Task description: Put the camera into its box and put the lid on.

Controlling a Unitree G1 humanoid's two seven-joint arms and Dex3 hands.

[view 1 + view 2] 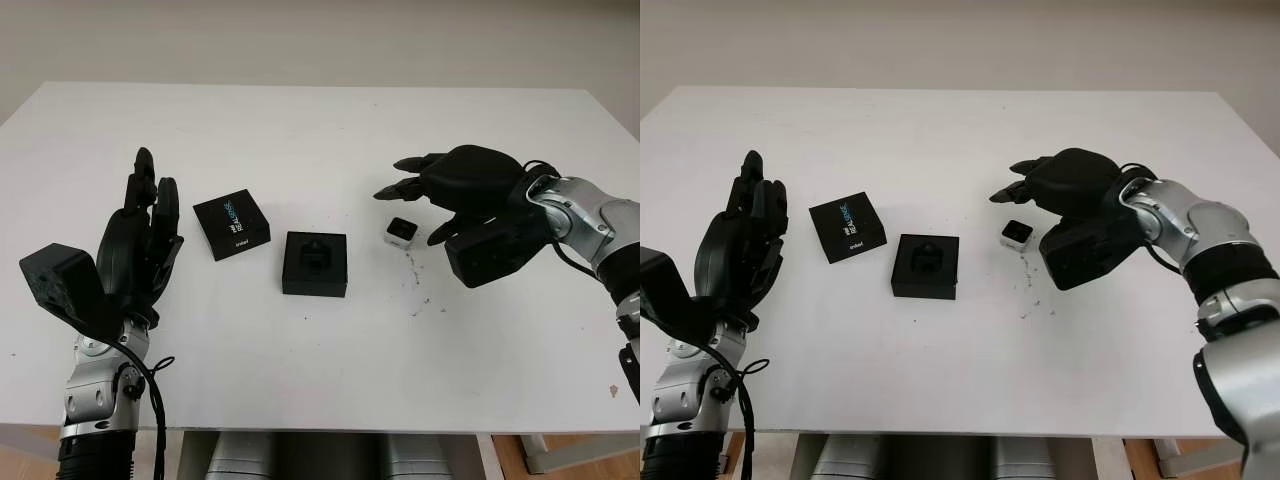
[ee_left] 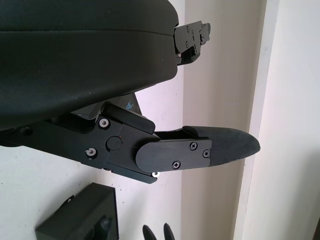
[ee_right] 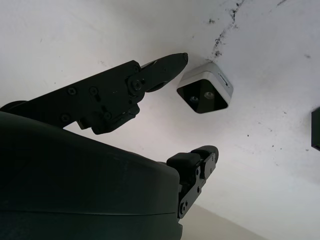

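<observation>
Table surface, white, carries every item. Right hand is held just over the camera, holding nothing, fingers uncurled, with one fingertip just beside the camera's corner. Left hand is raised at the near left edge, open and empty. Box, black and uncovered, sits at centre, its lid just to the left. Camera, small and white-cased, lies on the table right of the box.
</observation>
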